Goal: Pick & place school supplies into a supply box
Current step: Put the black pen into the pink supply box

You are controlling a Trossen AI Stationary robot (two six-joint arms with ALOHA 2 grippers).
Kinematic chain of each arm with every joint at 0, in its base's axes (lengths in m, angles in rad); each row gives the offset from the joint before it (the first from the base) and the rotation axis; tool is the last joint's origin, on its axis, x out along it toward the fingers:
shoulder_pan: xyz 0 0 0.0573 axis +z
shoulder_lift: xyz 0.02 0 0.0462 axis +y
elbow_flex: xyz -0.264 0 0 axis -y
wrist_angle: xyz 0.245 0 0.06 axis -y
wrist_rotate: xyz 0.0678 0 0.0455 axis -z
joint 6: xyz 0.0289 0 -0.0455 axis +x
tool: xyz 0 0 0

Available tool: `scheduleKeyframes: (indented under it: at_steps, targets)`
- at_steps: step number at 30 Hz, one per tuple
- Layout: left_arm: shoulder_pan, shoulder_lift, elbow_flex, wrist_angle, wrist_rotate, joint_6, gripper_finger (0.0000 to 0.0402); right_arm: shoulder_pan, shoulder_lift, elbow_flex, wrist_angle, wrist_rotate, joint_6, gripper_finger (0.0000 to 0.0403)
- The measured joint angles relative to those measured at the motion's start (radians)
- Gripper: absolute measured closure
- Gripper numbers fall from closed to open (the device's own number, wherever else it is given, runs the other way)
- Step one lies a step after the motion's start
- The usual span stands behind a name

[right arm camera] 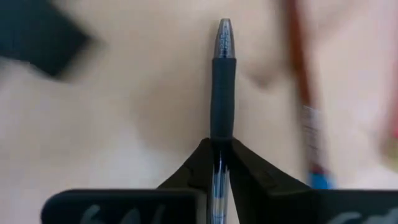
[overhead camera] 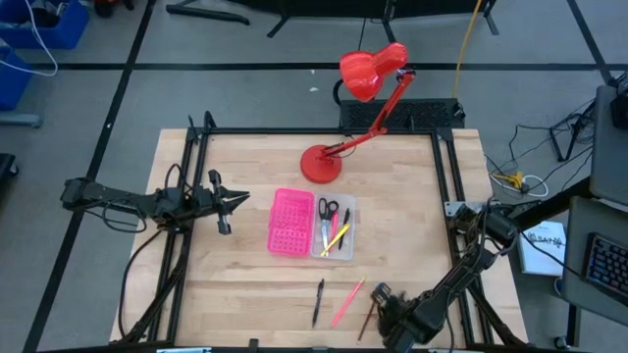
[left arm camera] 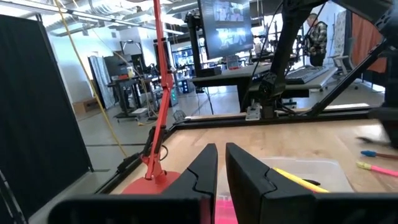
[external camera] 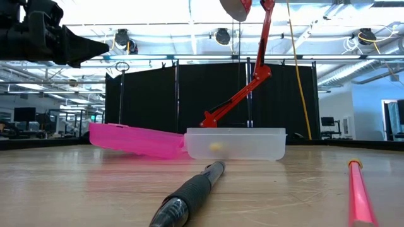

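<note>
The table (overhead camera: 245, 284) is pale wood with fine scratches. The box (external camera: 233, 144) is cloudy plastic, its other half shiny pink. The lamp (overhead camera: 368, 74) is glossy red.

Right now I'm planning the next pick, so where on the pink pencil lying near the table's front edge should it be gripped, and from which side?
Take the pink pencil at mid-length, from straight above, with the tool fingers across its thin shaft. It lies flat and slanted on the table, apart from the black pen beside it, so both sides look free.
</note>
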Motion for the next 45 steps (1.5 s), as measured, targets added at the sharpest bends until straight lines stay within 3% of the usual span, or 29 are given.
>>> scheduleKeyframes:
  at_steps: [3,10,17,21,28,36,45]
  targets:
    - [0.000,0.000,0.000,-0.003,0.000,-0.018,0.0360,-0.001,-0.058,-0.003,-0.061,0.072,-0.007,0.0383]
    - [0.000,0.000,0.000,-0.033,0.001,-0.033,0.0360,-0.034,-0.204,-0.001,-0.215,0.126,-0.018,0.0383]
    - [0.000,0.000,0.000,-0.046,0.001,-0.066,0.0360,-0.114,-0.320,-0.001,-0.281,0.192,-0.173,0.0383]
    - [0.000,0.000,0.000,-0.053,0.001,-0.084,0.0360,-0.206,-0.381,0.000,-0.264,0.218,-0.362,0.0383]
    - [0.000,0.000,0.000,-0.054,0.001,-0.085,0.0360,-0.463,-0.430,0.001,-0.080,0.212,-0.877,0.0379]
    - [0.000,0.000,0.000,-0.121,0.000,-0.084,0.0360,-0.676,-0.396,0.001,0.184,0.028,-1.350,0.0380]
    - [0.000,0.000,0.000,-0.152,0.000,-0.065,0.0360,-0.802,-0.271,0.002,0.328,-0.181,-1.479,0.0380]
